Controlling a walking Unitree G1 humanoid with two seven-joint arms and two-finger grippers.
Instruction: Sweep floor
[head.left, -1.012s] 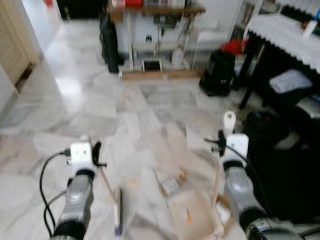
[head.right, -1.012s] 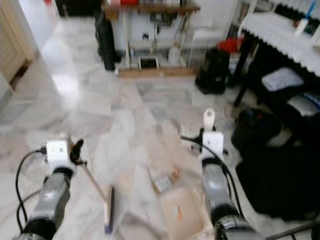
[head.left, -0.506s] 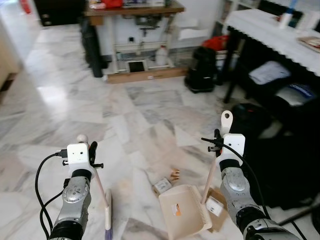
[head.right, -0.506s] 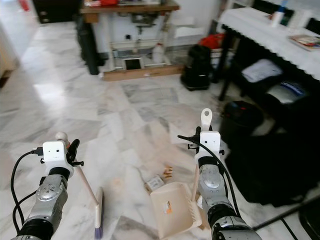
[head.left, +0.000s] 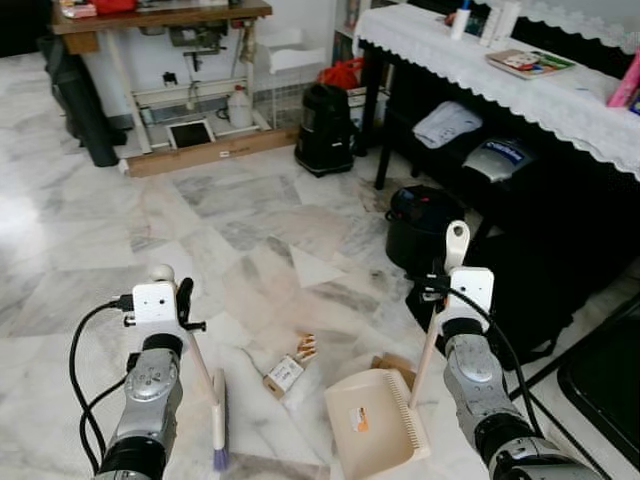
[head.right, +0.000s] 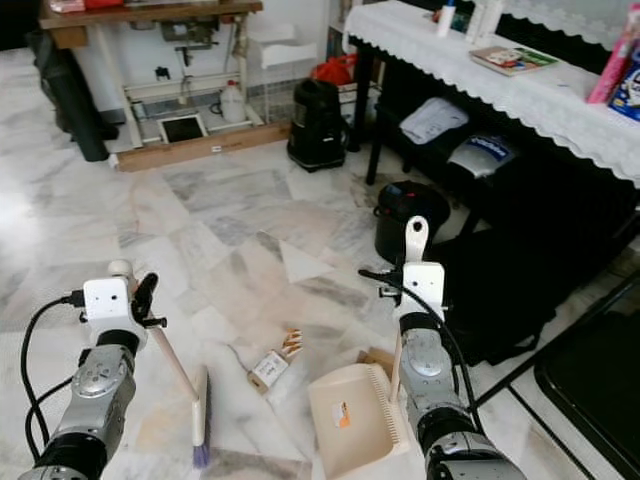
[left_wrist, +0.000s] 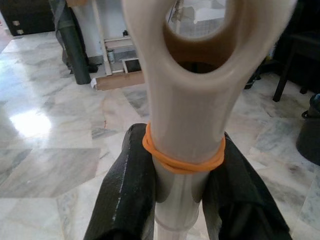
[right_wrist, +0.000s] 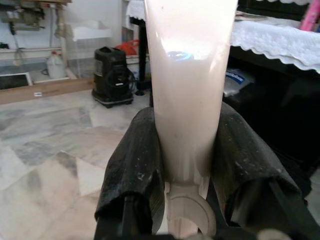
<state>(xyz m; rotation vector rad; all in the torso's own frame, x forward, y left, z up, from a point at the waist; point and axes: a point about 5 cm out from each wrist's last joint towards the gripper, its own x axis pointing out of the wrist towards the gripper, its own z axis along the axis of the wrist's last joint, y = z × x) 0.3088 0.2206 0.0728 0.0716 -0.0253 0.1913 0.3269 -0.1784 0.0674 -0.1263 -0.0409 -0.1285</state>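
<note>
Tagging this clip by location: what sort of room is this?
Probably a lived-in home room, perhaps a dining or utility area: marble floor, a table with a white lace cloth holding books and bottles, and a wooden workbench by the wall.

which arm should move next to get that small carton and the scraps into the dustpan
Left. The left gripper holds the brush, whose bristles rest on the floor just left of the small carton. The right gripper already holds the dustpan on the carton's other side, so it likely only needs steadying.
</note>
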